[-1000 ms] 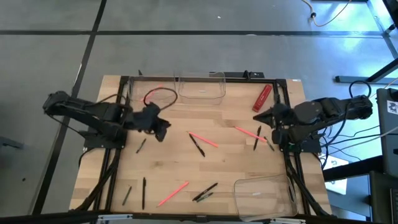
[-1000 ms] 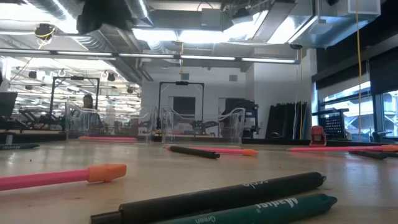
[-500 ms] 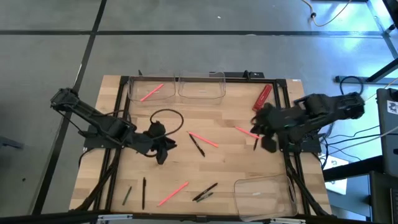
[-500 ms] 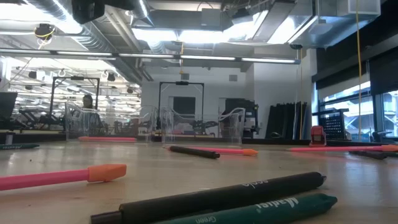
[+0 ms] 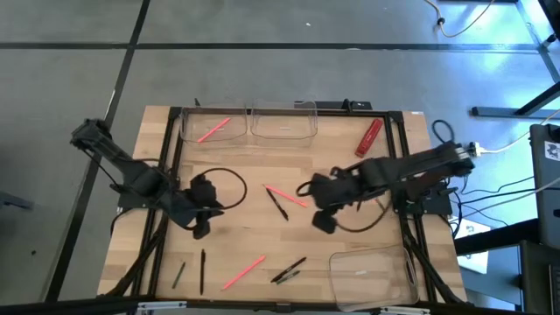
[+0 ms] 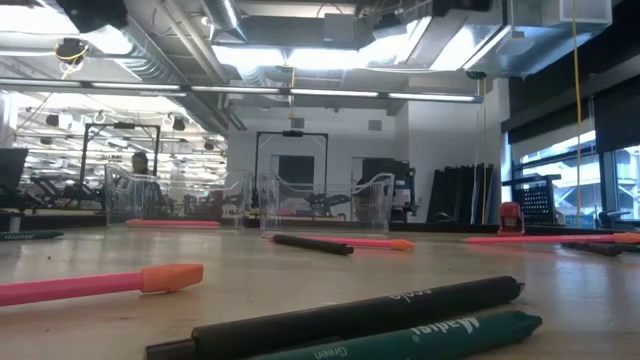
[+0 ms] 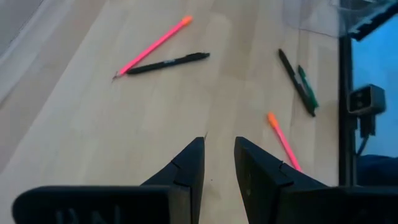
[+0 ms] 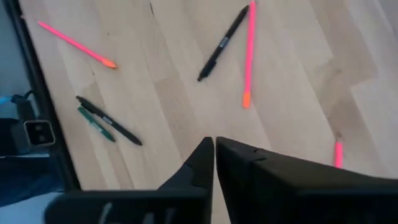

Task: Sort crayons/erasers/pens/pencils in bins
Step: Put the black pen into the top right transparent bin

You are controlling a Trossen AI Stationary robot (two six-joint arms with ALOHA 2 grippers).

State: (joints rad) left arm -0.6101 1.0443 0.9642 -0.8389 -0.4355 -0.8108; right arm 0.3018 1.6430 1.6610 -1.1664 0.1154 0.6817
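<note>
both hands are hovering empty over the wooden surface point(image 5: 262, 236): left hand point(image 7: 219, 163) slightly parted, right hand point(image 8: 214, 158) nearly closed. thin pink and black pens point(image 5: 282, 199) are lying scattered between them, one pink pen point(image 5: 213, 130) sitting in a clear plastic bin point(image 5: 213, 124)

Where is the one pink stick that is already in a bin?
In the high view, the pink stick lies in the far-left clear bin, beside the empty middle bin.
</note>
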